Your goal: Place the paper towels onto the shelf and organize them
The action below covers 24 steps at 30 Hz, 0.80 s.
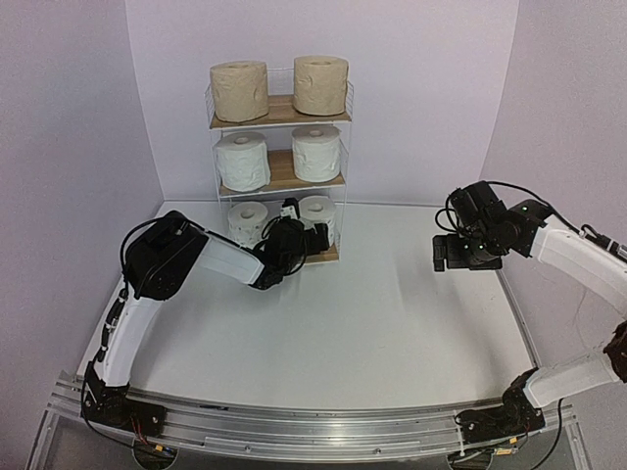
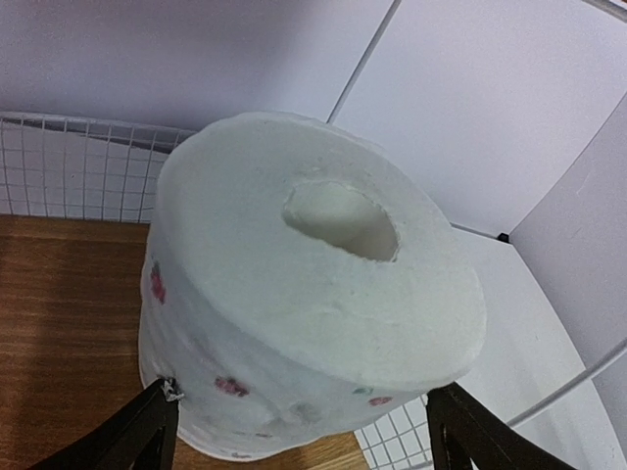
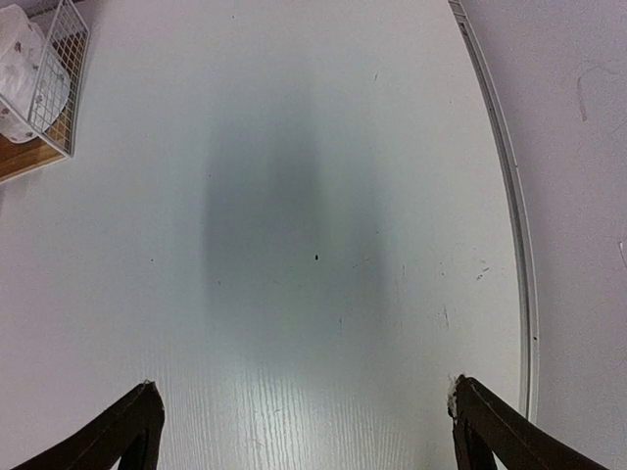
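Six rolls: two tan (image 1: 239, 91), two white (image 1: 242, 162), two dotted (image 1: 247, 223); one shelf (image 1: 281, 114).

We're looking at a robot test cell here, a lab setup: plain lilac walls (image 1: 69, 147) box in a bare white table (image 1: 362, 323), an aluminium rail (image 1: 313, 431) carries two arm bases, and a small shelf (image 1: 281, 113) of paper rolls serves as prop.

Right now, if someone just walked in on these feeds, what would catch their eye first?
The shelf against the back wall, stacked two rolls per tier: tan rolls on top, white rolls in the middle, dotted ones at the bottom. Next, the left gripper at the bottom tier, fingers spread around a dotted roll.
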### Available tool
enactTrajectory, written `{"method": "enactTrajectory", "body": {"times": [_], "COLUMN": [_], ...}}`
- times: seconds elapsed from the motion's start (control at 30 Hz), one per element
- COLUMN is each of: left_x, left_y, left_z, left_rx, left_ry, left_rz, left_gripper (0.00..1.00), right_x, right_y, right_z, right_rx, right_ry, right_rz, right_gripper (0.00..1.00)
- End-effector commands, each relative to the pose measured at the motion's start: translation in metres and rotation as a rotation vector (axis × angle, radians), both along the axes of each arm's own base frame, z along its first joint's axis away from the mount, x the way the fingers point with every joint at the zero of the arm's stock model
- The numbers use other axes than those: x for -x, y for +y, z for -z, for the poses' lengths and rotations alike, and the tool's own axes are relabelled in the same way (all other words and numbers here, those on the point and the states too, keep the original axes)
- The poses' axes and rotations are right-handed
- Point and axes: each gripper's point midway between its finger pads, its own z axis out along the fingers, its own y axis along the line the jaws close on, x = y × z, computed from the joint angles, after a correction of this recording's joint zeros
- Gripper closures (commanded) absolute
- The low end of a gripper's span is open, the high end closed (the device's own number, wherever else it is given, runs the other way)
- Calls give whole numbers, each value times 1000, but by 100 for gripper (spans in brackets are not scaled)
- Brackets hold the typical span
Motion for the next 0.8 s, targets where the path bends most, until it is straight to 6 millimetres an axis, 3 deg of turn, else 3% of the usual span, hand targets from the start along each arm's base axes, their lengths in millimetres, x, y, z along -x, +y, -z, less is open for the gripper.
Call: {"method": "enactTrajectory", "body": {"times": [0.0,0.03,0.07,0.2,0.3,0.4,0.53,0.63,0.7,0.77], "left_x": [28,38,53,120,167,197,221,223,218,207], "left_y": [12,16,24,45,62,106,197,272,302,310], "left_z": [-25,-32,-26,-41,-45,-32,-25,-12,-9,-18], "left_rx": [28,28,3,-55,-82,-146,-200,-161,-131,-69], "left_ry": [8,13,45,108,252,426,617,755,775,736], "left_rz": [16,11,4,-21,6,-63,-308,-514,-571,-561], "left_gripper": [8,4,1,0,0,0,0,0,0,0], "right_x": [-4,-4,-3,-2,-5,-15,-24,-24,-21,-16], "right_y": [-2,-2,-4,-10,-11,-19,-39,-51,-57,-63], "right_z": [-11,-11,-10,-4,7,14,22,17,14,13], "right_rx": [-2,-2,-4,-23,-80,-159,-285,-281,-271,-261], "right_ry": [-38,-40,-42,-49,-45,-62,-125,-180,-205,-226], "right_rz": [12,16,27,74,97,137,224,256,270,293], "right_gripper": [2,2,2,2,2,2,2,2,2,2]}}
